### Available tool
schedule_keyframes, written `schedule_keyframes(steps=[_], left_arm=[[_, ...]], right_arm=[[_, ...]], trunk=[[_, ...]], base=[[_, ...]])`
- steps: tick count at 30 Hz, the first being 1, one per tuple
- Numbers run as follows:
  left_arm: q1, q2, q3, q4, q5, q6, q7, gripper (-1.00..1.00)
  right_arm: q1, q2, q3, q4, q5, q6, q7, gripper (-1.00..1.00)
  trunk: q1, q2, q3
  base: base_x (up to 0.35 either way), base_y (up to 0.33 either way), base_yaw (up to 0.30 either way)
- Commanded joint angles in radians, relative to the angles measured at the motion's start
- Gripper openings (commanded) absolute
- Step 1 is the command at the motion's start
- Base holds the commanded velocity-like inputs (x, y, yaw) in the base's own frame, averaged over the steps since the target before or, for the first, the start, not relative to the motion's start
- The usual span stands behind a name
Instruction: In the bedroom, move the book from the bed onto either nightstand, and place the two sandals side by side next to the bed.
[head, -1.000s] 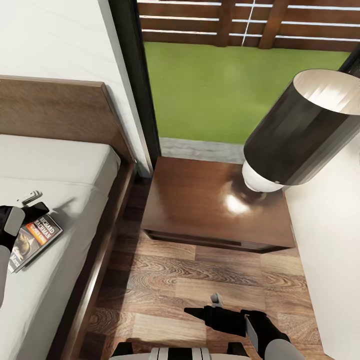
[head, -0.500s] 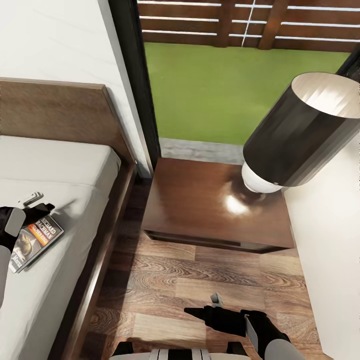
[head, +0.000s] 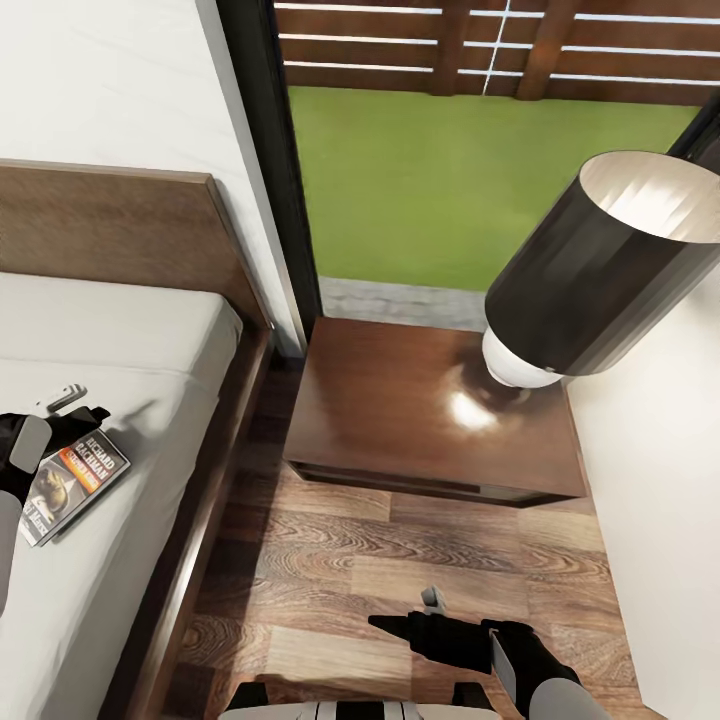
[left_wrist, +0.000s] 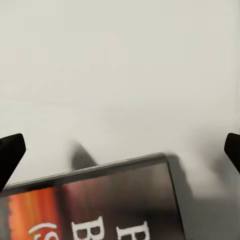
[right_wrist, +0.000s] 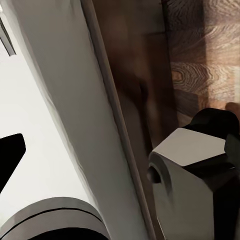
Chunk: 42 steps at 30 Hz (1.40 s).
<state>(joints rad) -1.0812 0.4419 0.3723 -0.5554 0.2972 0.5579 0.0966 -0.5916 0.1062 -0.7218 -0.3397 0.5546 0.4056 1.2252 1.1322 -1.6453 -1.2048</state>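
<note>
The book (head: 68, 482) is seen lying flat on the pale mattress of the bed (head: 140, 340), near its edge, with the left gripper (head: 72, 408) held just above the book's upper corner. In the left wrist view the book's dark cover with its orange band (left_wrist: 100, 202) is framed between two black fingertips (left_wrist: 11, 152) set wide apart, the pincer released and nothing grasped. Between bed and nightstand (head: 400, 410) a strip of wood-plank floor (head: 400, 580) is left open; the nightstand's right half is taken up by a black-shaded lamp (head: 590, 270), its left half bare. Behind it a black-framed window (head: 270, 170) gives onto lawn and fence. The right gripper (head: 415, 615) is held low over the floor; whether it is released or clenched cannot be told. Compared with a second ago, the left gripper has been shifted slightly up the book and the view has risen a little.
</note>
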Motion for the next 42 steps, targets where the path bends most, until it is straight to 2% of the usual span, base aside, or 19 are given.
schedule_keyframes(steps=[1, 17, 22, 23, 28, 36, 42], left_arm=[[0.0, 0.0, 0.001, -0.001, 0.011, 0.005, 0.007, 1.0], [0.0, 0.0, 0.001, -0.001, 0.012, 0.005, 0.002, 1.0], [0.0, 0.004, 0.004, 0.003, 0.012, 0.006, -0.07, 1.0], [0.0, 0.012, 0.013, 0.016, 0.011, 0.007, -0.122, 1.0], [0.0, 0.034, 0.046, 0.031, 0.011, 0.011, -0.199, 1.0], [0.0, 0.05, 0.102, 0.034, 0.01, 0.068, -0.252, 1.0], [0.0, 0.055, 0.114, 0.034, 0.01, 0.074, -0.263, 1.0]], right_arm=[[-0.001, 0.001, -0.008, -0.002, 0.008, 0.01, 0.005, 1.0], [-0.001, 0.001, -0.008, -0.002, 0.008, 0.01, 0.005, 1.0], [-0.001, 0.001, -0.008, -0.002, 0.008, 0.01, 0.005, 1.0], [-0.001, 0.001, -0.008, -0.002, 0.008, 0.01, 0.005, 1.0], [-0.001, 0.001, -0.008, -0.002, 0.008, 0.01, 0.005, 1.0], [-0.001, 0.001, -0.008, -0.002, 0.008, 0.01, 0.005, 1.0], [-0.001, 0.001, -0.008, -0.002, 0.008, 0.01, 0.005, 1.0]], trunk=[[0.0, 0.0, -0.001], [0.0, 0.0, -0.001], [0.0, 0.0, -0.001], [0.0, 0.0, -0.001], [0.0, 0.0, -0.001], [0.0, 0.0, -0.001], [0.0, 0.0, -0.001]], base=[[0.0, 0.0, 0.0], [0.0, 0.0, 0.0], [0.0, 0.0, 0.0], [0.0, 0.0, 0.0], [0.0, 0.0, 0.0], [0.0, 0.0, 0.0], [0.0, 0.0, 0.0]])
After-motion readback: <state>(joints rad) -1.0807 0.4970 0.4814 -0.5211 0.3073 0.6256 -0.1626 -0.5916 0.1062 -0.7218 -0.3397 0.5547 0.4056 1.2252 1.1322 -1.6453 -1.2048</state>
